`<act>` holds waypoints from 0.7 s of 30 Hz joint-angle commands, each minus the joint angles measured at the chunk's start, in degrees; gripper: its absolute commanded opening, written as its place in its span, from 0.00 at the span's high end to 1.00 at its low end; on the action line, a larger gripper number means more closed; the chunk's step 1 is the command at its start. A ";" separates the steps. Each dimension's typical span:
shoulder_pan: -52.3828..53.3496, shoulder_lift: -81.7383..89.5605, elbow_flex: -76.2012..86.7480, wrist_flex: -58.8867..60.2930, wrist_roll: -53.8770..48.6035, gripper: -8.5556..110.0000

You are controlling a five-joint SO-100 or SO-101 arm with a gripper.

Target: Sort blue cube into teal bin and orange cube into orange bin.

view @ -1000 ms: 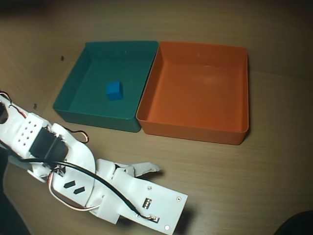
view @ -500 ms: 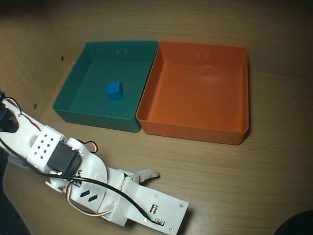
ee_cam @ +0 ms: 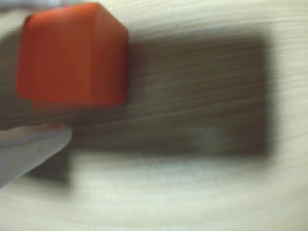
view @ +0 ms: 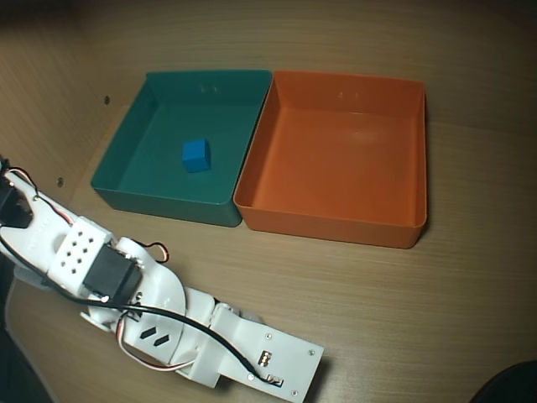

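Observation:
In the wrist view the orange cube (ee_cam: 72,53) fills the upper left, close to the camera. It looks sharp while the wooden table under it is smeared. One pale grey fingertip (ee_cam: 29,149) of my gripper (ee_cam: 48,115) lies just below the cube; the other jaw is out of frame. The gripper appears shut on the cube. In the overhead view the gripper and orange cube are hidden under my white arm (view: 126,285) at the bottom. The blue cube (view: 196,155) lies on the floor of the teal bin (view: 159,200). The orange bin (view: 336,227) stands touching its right side.
Both bins sit at the back of the wooden table (view: 377,319). A wide dark shadow (ee_cam: 202,96) covers the table beneath the wrist camera. A dark object (view: 508,386) shows at the bottom right corner of the overhead view.

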 commanded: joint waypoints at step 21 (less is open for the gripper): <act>-11.60 22.50 -12.74 -0.97 -0.18 0.97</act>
